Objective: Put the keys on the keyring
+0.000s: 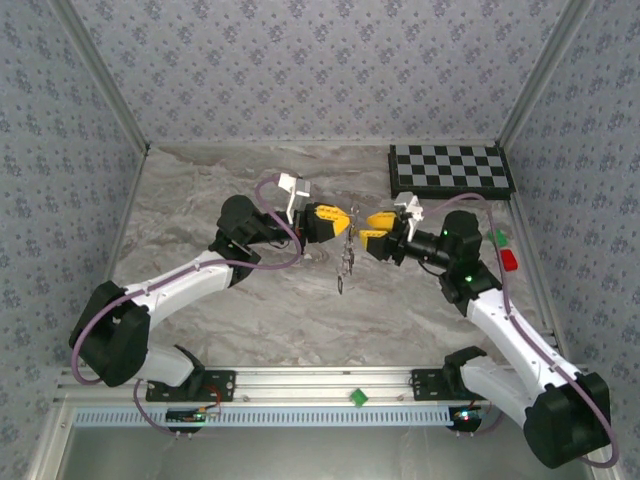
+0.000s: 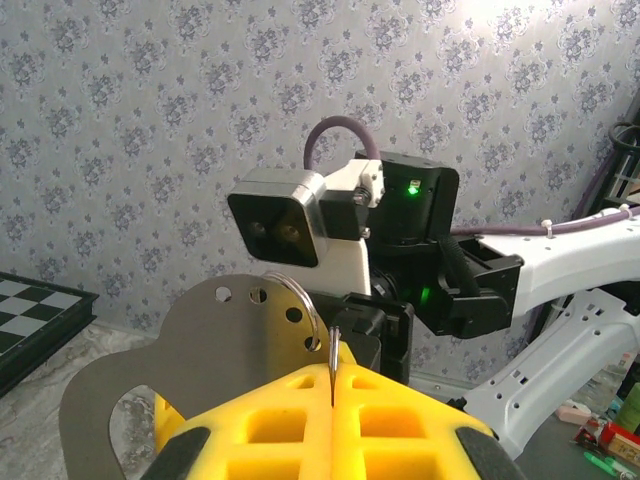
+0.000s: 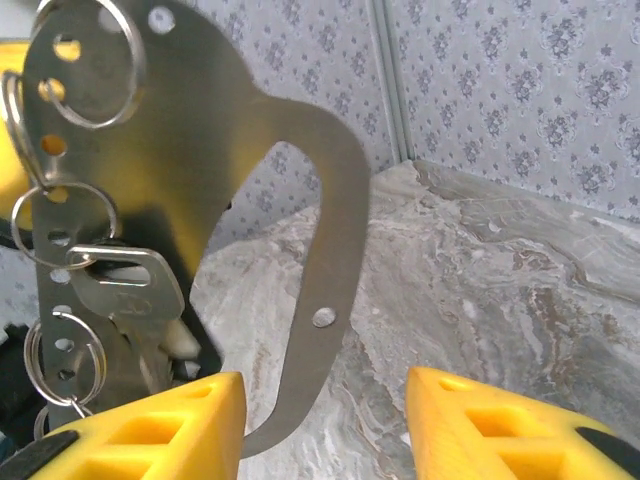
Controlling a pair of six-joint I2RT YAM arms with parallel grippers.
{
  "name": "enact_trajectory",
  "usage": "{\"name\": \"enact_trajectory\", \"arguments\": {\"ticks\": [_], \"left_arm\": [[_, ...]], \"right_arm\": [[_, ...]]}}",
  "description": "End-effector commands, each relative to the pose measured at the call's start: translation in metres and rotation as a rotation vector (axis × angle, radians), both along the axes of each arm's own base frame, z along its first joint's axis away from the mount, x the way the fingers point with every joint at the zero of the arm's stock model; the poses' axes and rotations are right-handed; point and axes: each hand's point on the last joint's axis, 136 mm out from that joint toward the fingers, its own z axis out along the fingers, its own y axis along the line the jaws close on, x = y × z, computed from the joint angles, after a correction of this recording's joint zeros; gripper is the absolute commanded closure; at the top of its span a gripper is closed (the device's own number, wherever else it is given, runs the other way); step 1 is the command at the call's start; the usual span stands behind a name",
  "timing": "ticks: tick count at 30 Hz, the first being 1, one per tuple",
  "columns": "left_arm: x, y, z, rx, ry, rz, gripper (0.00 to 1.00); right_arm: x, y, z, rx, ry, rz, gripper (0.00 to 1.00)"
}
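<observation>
My left gripper [image 1: 338, 221] [image 2: 332, 378] is shut on a thin metal keyring [image 2: 333, 352], seen edge-on between the yellow fingertips. From it hangs a grey metal plate [image 2: 195, 345] [image 3: 250, 150] with holes, held above the table. Several more rings hang in the plate's holes [image 3: 62, 224]. A silver key [image 3: 128, 292] hangs on one ring, with more rings below [image 1: 344, 284]. My right gripper [image 1: 368, 231] [image 3: 325, 388] is open and faces the plate. The plate's curved lower arm [image 3: 328, 300] is still beyond the right fingertips, close to the left one.
A black-and-white chequered board [image 1: 450, 170] lies at the back right of the marble table [image 1: 250, 310]. A red block [image 1: 509, 260] and a green one [image 1: 497, 238] sit near the right wall. Patterned walls close in three sides.
</observation>
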Motion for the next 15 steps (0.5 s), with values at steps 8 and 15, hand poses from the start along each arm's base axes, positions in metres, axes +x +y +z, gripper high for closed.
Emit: {"name": "enact_trajectory", "arguments": {"ticks": [8,15], "left_arm": [[-0.003,0.003,0.014,-0.035,-0.059,-0.007,1.0],[-0.005,0.003,0.014,-0.037,-0.059,-0.012,1.0]], "right_arm": [[-0.018,0.013,0.038,0.135,-0.037,0.167,0.5],[-0.027,0.029,0.041,0.137,-0.037,0.268,0.5]]}}
